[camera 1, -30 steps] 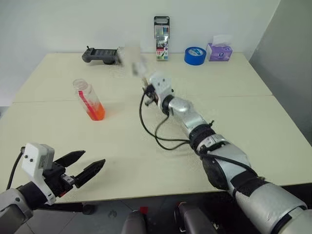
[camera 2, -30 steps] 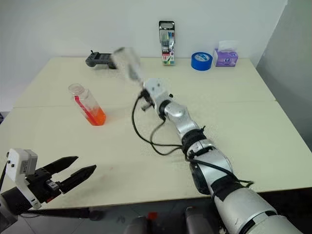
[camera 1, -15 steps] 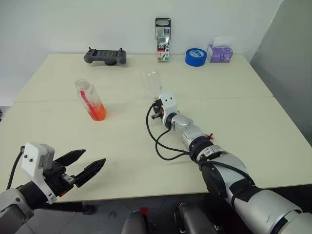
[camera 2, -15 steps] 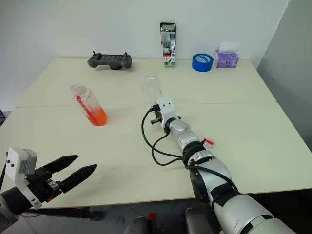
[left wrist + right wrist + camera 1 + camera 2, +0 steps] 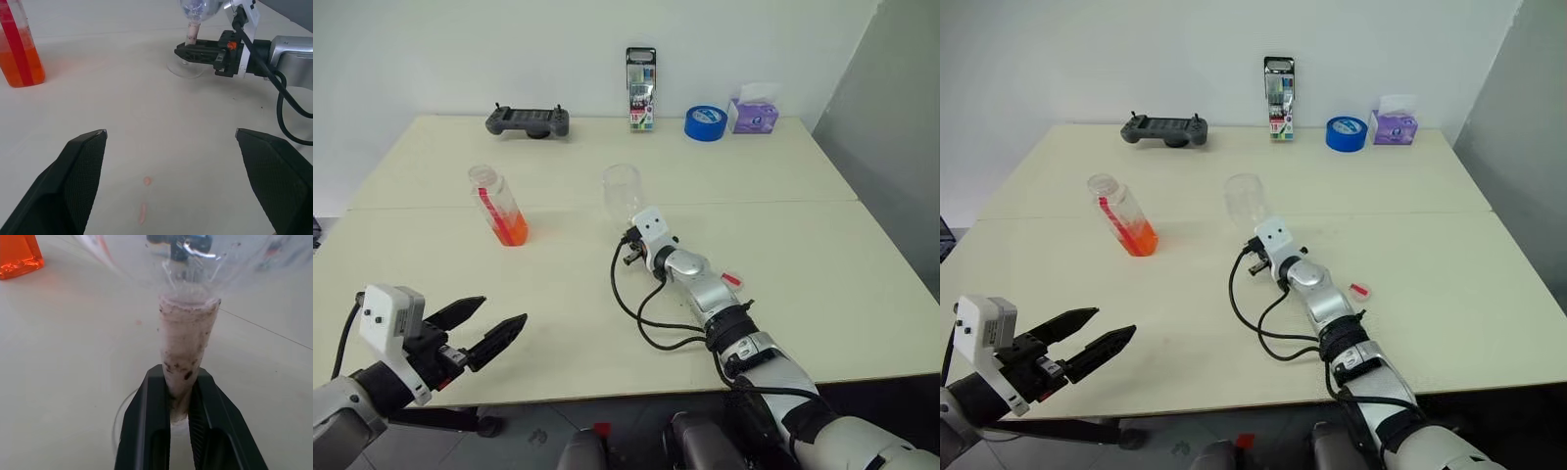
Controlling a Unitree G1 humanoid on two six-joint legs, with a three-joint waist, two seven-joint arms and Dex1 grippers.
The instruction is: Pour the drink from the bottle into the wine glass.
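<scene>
I see right gripper (image 5: pixel 179 418) clamped on wine glass (image 5: pixel 623 190) stem, arm stretched forward, foot on table (image 5: pixel 803 245) I think | left gripper (image 5: pixel 480 331) spread wide, empty, low at 7 o'clock, pointing toward 2 | bottle (image 5: pixel 498 205) uncapped, drink (image 5: pixel 510 229) at bottom, upright, 9 o'clock of glass, well apart

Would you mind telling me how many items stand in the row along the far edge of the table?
4: a black controller at the left, an upright marker pack in the middle, then a blue tape roll and a purple tissue pack at the right.
</scene>
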